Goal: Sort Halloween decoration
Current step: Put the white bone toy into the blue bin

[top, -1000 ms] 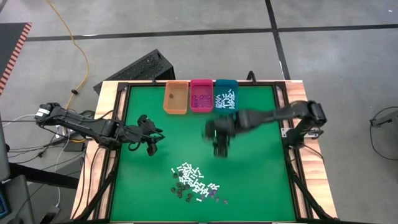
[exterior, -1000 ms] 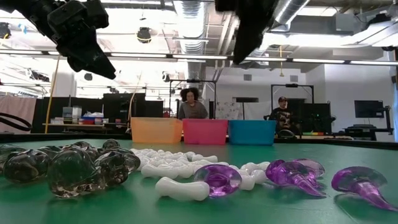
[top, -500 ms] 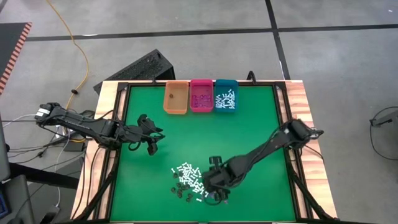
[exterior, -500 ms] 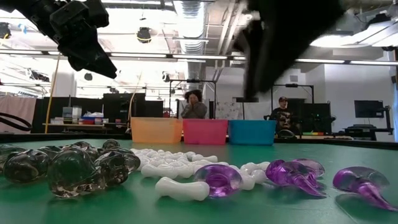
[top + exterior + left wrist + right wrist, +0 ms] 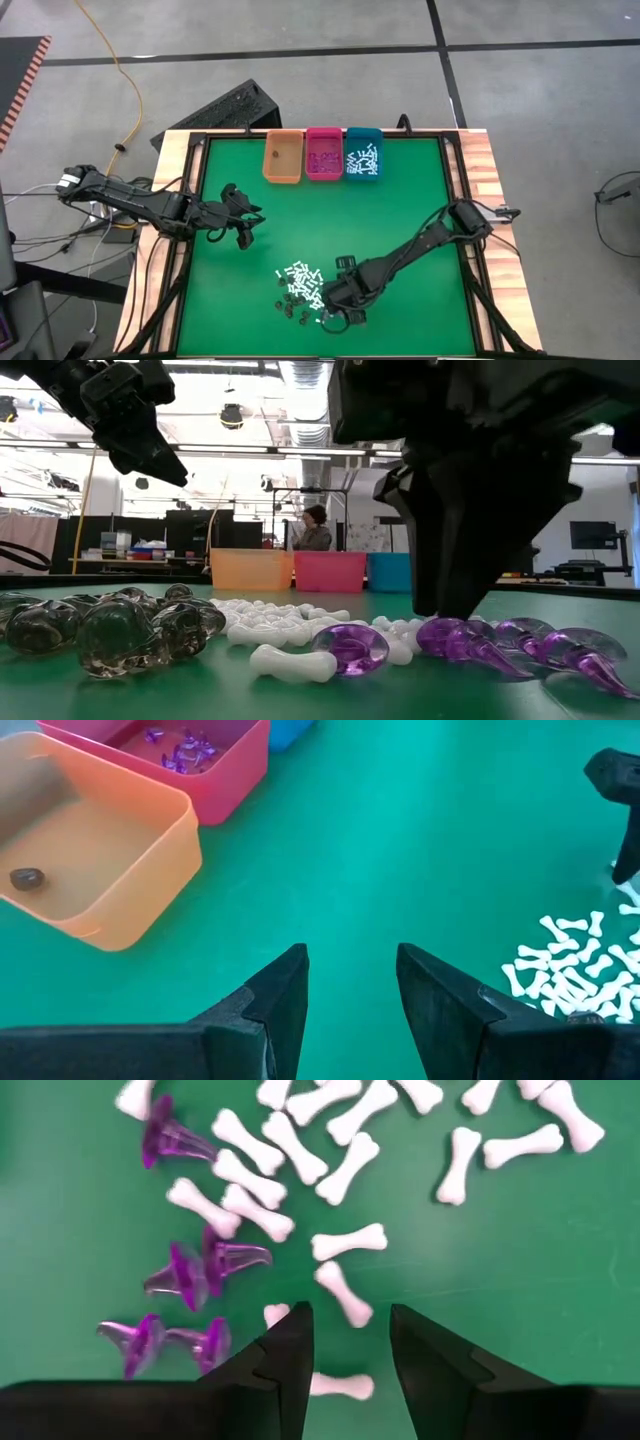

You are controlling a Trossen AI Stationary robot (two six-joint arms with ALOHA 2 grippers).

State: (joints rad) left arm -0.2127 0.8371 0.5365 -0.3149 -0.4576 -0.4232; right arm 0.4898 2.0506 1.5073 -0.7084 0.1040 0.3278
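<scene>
Right jaws (image 5: 347,1345) were parted, empty, low over white bones (image 5: 341,1292), purple bits (image 5: 190,1270) beside; crowding risked pinching two. Left jaws (image 5: 351,985) parted, empty, well off.

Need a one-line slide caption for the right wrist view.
Right pincer, open, hovers over white bones and purple pieces on green table.

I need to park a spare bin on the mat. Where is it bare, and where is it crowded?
Bare: the green mat between the three bins and the pile of pieces, right of the left gripper. Crowded: the near edge, where the right gripper works over the pile.
</scene>
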